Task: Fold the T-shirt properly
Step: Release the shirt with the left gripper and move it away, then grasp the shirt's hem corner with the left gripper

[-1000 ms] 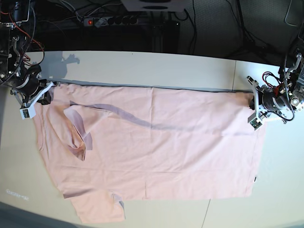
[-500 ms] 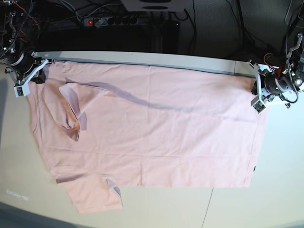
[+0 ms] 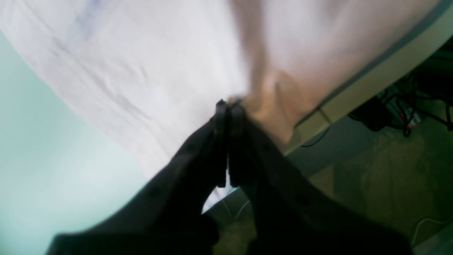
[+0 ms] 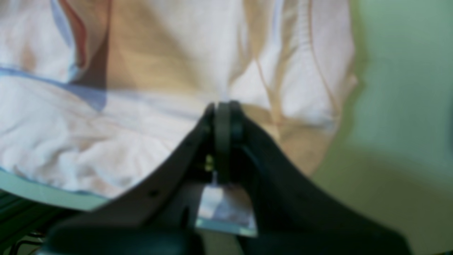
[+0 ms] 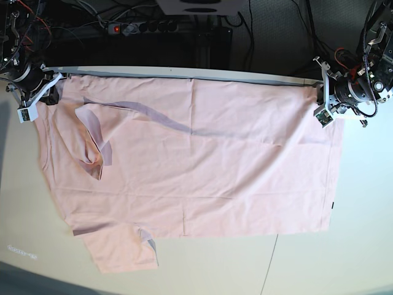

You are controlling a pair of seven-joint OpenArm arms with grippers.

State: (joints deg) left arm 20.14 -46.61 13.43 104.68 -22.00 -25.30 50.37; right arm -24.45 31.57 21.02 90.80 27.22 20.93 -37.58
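T-shirt (image 5: 190,166) far edge pulled farther back, both arms' fingers (image 3: 226,113) pinched on its corners, wrist views blurred

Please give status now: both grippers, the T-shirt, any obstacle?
Left gripper and right gripper shut on T-shirt far corners. Shirt spread flat on table, one sleeve folded over. Nothing in the way.
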